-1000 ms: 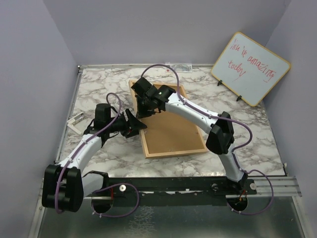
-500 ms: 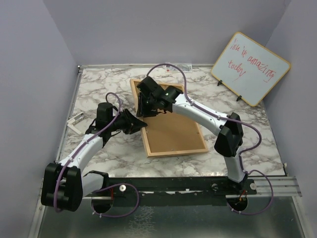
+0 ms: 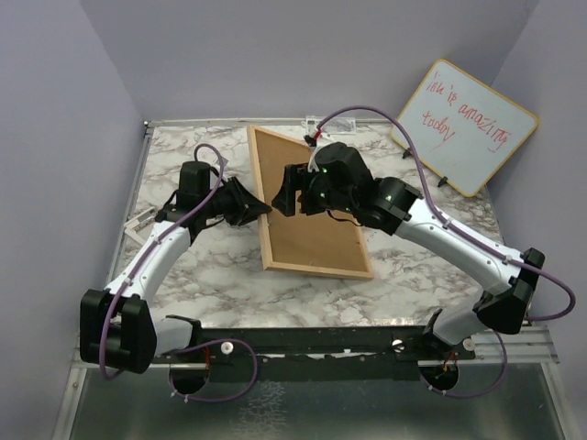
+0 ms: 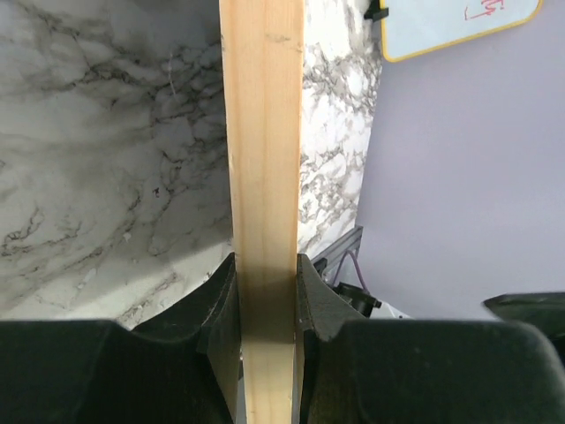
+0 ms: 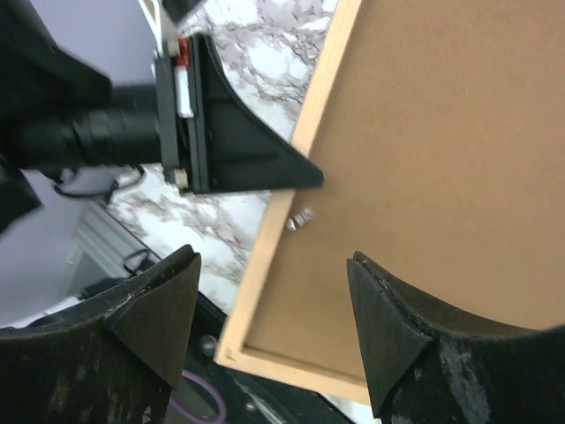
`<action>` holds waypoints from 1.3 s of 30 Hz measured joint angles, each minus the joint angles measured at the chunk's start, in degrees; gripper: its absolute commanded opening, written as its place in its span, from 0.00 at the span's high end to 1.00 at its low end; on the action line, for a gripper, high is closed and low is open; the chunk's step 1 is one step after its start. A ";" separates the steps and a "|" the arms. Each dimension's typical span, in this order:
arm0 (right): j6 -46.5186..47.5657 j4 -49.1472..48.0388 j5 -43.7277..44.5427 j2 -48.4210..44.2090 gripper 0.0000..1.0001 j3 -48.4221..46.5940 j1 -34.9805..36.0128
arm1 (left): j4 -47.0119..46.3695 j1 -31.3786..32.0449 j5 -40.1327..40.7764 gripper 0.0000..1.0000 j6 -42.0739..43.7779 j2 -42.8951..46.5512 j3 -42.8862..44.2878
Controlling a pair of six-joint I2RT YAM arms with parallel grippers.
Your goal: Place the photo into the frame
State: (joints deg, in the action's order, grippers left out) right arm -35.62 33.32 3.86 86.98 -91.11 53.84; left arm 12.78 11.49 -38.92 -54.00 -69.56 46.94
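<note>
The frame (image 3: 316, 247) lies back side up, showing its brown backing inside a light wood rim, and is tipped with its left long edge raised. My left gripper (image 3: 264, 209) is shut on that left rim; in the left wrist view both jaws (image 4: 265, 274) press the wood edge (image 4: 263, 132). My right gripper (image 3: 292, 194) hovers over the backing (image 5: 424, 159) near the left rim. It is open (image 5: 272, 261) with nothing between its fingers. A small metal clip (image 5: 301, 218) sits on the backing by the rim. The photo is out of view.
A wood-edged whiteboard (image 3: 463, 126) with red writing leans at the back right. A small pale flat thing (image 3: 139, 225) lies at the table's left edge, and another small item (image 3: 330, 122) lies at the back edge. Purple walls close in on three sides.
My right gripper has opened, its arm swinging out to the right. My left gripper has shut on the left rim and raised it, turning the frame.
</note>
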 measured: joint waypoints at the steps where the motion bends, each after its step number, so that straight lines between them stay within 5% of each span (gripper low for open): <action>1: 1.73 0.24 0.44 -0.90 0.28 0.83 0.31 | 1.73 0.02 0.72 1.00 0.63 -0.79 2.27; 5: 5.86 5.97 5.29 0.68 0.28 -2.51 3.23 | 7.17 0.00 3.15 1.00 3.45 -3.19 9.27; 18: -4.74 24.22 22.32 24.90 0.29 -42.21 3.87 | 27.93 0.00 11.76 1.00 21.14 -9.09 32.79; 39: -18.56 17.55 16.41 24.85 0.22 -44.28 -7.02 | 36.70 5.99 20.46 1.00 45.81 -13.38 51.17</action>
State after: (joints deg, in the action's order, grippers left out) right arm -54.17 50.87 20.27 111.83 -135.39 46.83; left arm 49.47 17.47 -18.46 -8.19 -82.94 98.10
